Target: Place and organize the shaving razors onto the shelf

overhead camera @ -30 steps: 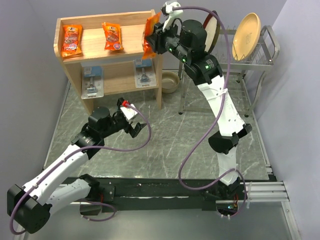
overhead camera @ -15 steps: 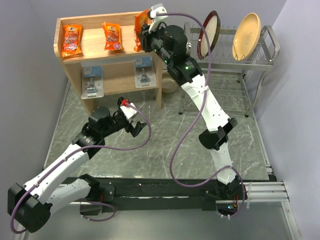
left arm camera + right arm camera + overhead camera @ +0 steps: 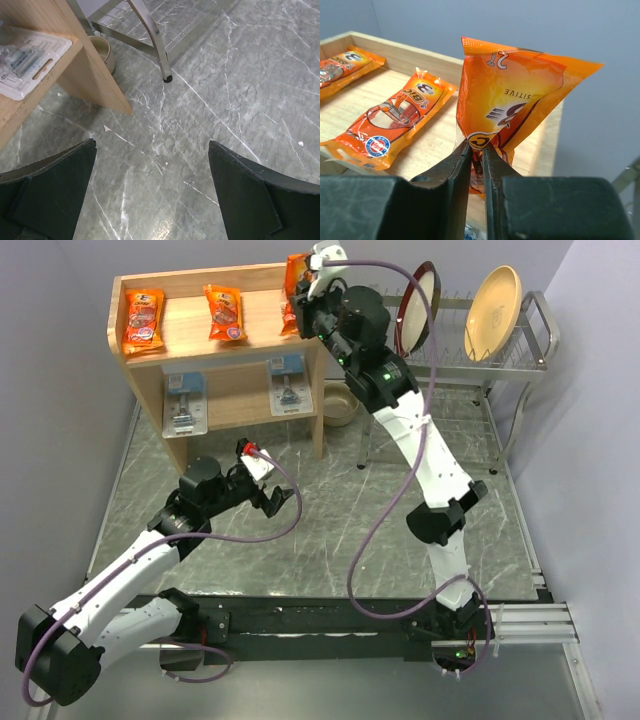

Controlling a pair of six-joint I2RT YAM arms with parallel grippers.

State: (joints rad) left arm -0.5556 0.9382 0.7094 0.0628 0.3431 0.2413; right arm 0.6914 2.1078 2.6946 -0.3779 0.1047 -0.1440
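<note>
Moved my right tool up and farther back, now above shelf top tier's right end, pinching orange razor pack upright, two more packs flat to its left, left tool spread over table

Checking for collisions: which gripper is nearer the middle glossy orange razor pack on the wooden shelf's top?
Right. The right gripper is beside the middle glossy orange pack; the left gripper hangs low over the grey table.

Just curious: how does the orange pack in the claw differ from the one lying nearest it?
The held pack is on end, pinched around its middle by the right claw; the nearest pack lies flat, untouched, on the shelf. Both are glossy orange.
</note>
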